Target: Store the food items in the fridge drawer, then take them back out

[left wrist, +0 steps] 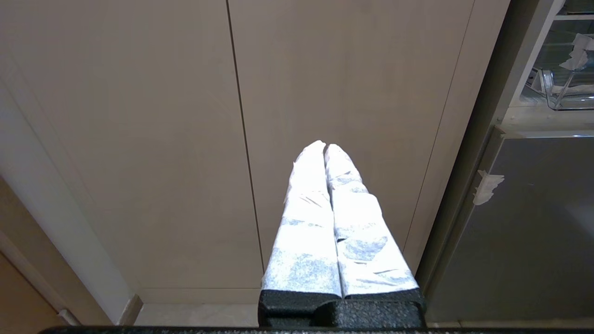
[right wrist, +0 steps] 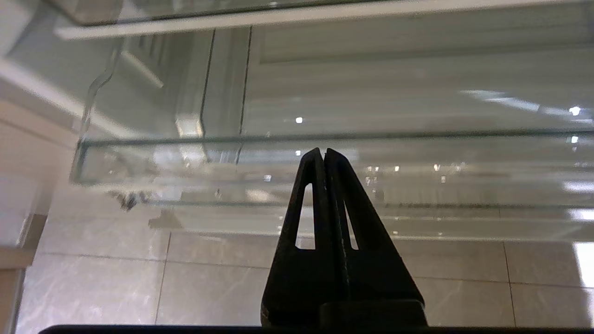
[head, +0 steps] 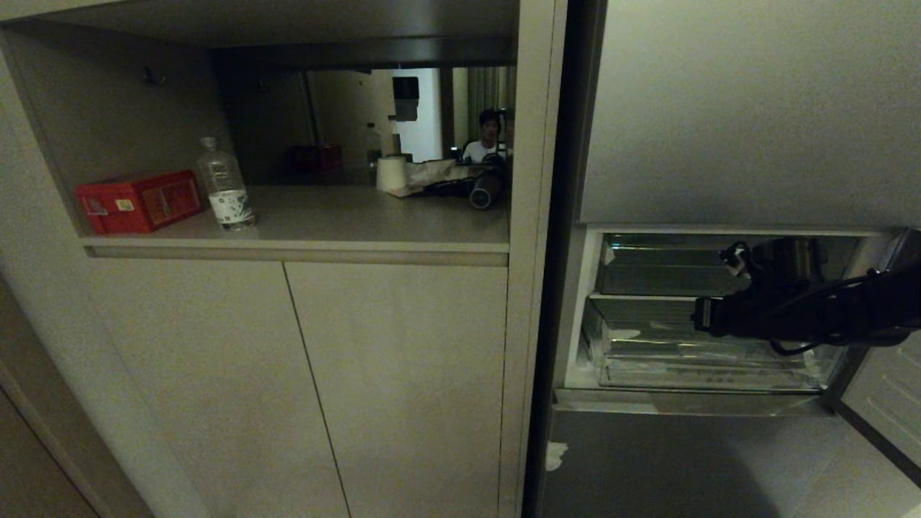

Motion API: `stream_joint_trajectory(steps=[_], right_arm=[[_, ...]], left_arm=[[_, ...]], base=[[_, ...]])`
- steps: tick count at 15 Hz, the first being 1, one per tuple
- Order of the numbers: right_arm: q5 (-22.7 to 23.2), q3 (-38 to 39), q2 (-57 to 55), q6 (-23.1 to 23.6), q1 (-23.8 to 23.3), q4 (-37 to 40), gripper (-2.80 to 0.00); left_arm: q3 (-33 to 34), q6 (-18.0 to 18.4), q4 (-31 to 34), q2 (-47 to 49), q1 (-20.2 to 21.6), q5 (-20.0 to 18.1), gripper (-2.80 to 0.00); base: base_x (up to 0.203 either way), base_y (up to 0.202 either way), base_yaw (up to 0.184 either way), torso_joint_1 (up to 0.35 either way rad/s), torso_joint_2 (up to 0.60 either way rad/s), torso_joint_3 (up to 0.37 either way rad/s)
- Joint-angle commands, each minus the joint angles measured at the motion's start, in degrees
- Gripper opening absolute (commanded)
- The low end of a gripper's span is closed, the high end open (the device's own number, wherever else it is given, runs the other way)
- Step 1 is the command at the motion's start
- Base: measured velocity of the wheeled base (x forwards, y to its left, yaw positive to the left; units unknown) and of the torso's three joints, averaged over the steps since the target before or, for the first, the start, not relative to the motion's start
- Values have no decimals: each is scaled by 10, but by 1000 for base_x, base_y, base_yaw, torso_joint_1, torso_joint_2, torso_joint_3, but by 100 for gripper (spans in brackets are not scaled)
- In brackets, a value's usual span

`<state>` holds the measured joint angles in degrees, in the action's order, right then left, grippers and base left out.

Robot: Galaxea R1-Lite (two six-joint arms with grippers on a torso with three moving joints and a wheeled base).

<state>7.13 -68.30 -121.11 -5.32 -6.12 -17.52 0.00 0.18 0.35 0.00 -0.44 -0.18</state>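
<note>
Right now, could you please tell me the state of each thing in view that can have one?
Right end effector: shut, empty, in front of the fridge drawer.
Left end effector: shut, empty, facing the cabinet doors.
Fridge drawer: clear; no food visible inside.
Cabinet doors: closed.
Water bottle: upright on the shelf.

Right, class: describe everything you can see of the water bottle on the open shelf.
The water bottle is small, clear plastic with a pale cap and a white label around its lower half. It stands upright on the shelf above the cupboard doors, just right of the red box, close to it. How full it is cannot be told.
</note>
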Motion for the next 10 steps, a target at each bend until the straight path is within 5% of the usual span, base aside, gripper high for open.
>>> stream_joint_trajectory(steps=[1,10], right_arm=[[1,-20,-21,0,-3,-1,-280],[-4,-108,-90,-12,-3,3,-280]], left_arm=[[0,0,-1,1,0,0,-280],[0,0,0,1,0,0,-280]], base=[[0,0,0,0,0,0],[0,0,0,0,0,0]])
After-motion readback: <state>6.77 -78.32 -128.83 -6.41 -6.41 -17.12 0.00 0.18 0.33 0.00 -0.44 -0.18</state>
